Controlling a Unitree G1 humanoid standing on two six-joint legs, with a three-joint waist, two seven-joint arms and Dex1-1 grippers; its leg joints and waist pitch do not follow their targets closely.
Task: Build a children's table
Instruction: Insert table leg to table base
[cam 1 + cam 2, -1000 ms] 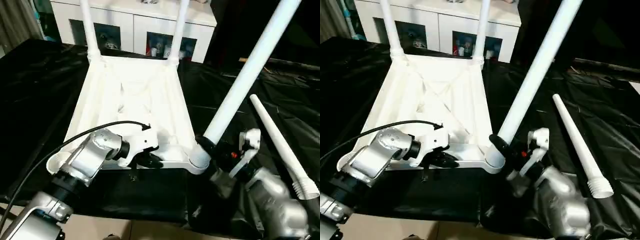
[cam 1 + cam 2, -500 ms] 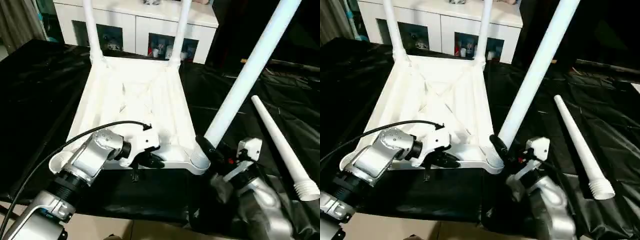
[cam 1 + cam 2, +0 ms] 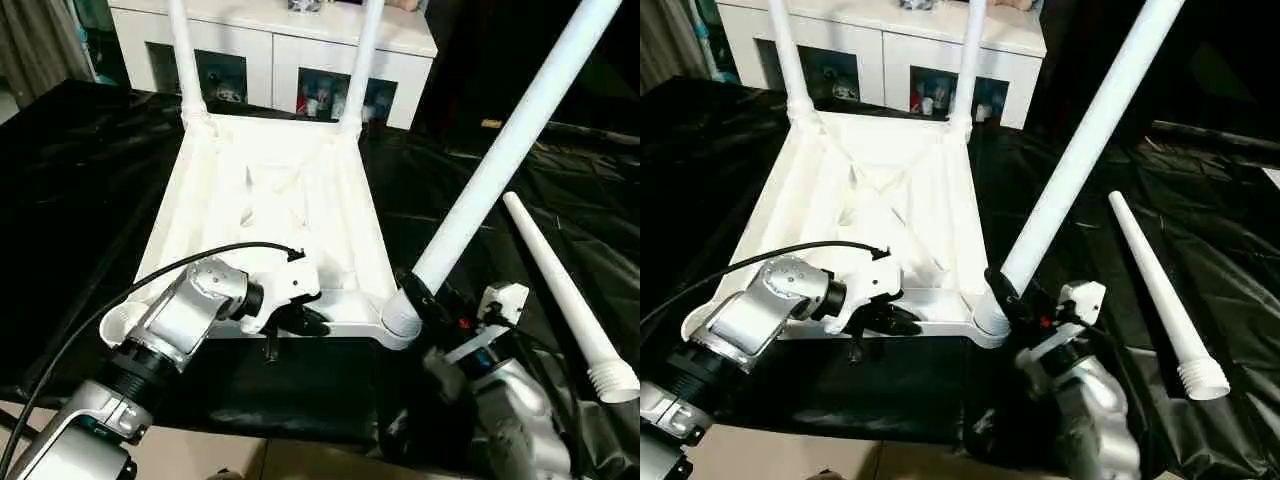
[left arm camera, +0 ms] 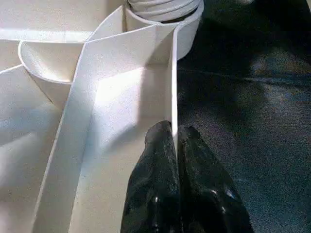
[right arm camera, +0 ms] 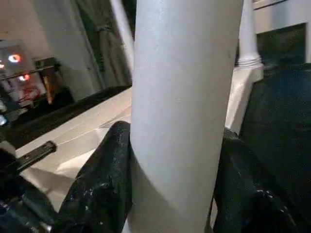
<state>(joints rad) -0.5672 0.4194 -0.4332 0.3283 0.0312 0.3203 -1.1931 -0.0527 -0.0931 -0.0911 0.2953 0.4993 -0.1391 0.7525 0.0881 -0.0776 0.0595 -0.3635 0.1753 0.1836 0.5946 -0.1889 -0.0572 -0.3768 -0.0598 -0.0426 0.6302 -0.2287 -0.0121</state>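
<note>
Table rim (image 4: 173, 87) pinched between left fingers (image 4: 158, 165).

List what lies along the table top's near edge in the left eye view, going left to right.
Empty corner socket → left pincer, shut on the table top's rim → right pincer, gripping the tilted leg at its corner socket → loose leg on the black sheet.

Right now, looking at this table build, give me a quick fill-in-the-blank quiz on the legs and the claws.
1. The left claw is shut on the tabletop's ____.
2. The right claw grips the slanted leg near its ____ end.
3. The spare leg lies on the black ____.
4. ____ legs stand at the far corners.

Missing: rim; lower; sheet; Two
</note>
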